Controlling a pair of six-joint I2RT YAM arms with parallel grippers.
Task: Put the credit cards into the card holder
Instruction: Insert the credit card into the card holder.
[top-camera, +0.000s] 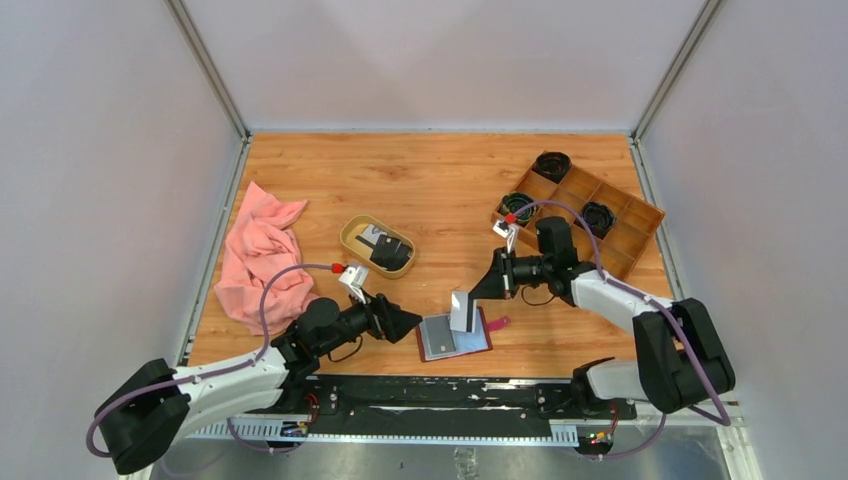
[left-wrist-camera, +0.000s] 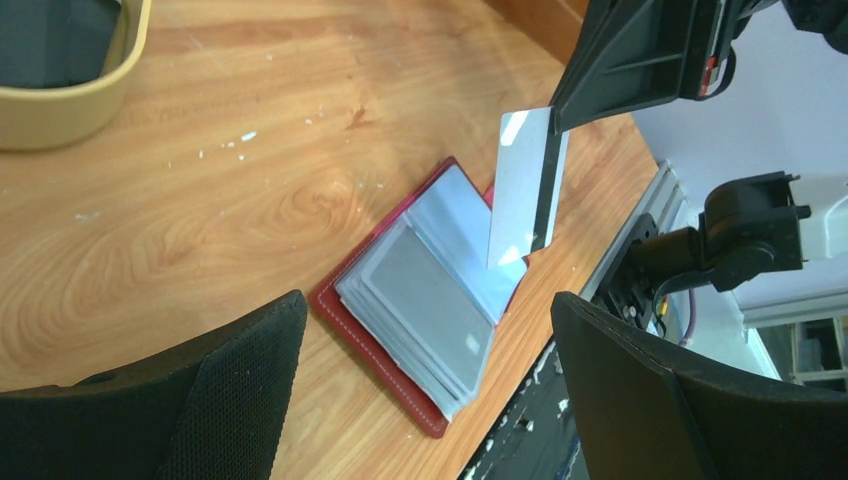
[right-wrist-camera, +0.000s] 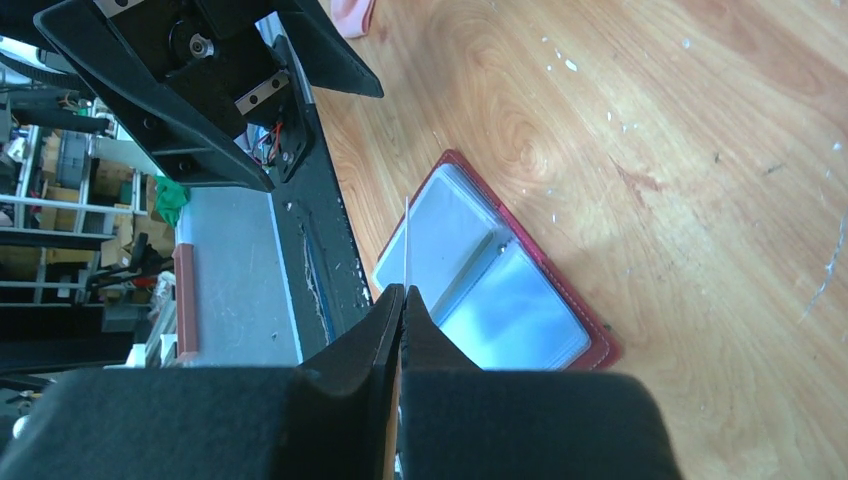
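The dark red card holder (top-camera: 455, 336) lies open near the table's front edge, its grey pockets facing up. It also shows in the left wrist view (left-wrist-camera: 420, 300) and the right wrist view (right-wrist-camera: 520, 310). My right gripper (top-camera: 492, 282) is shut on a white credit card (top-camera: 462, 312) and holds it upright, its lower edge just above the open pockets. The card (left-wrist-camera: 522, 190) has a dark stripe, and it shows edge-on in the right wrist view (right-wrist-camera: 407, 240). My left gripper (top-camera: 405, 323) is open and empty, just left of the holder. Black credit cards (top-camera: 388, 250) lie in the dish.
An oval tan dish (top-camera: 352, 232) stands behind the holder, to its left. A pink cloth (top-camera: 262, 255) lies at the left. A brown wooden compartment tray (top-camera: 625, 235) with dark round items stands at the back right. The metal rail (top-camera: 440, 395) runs along the front edge.
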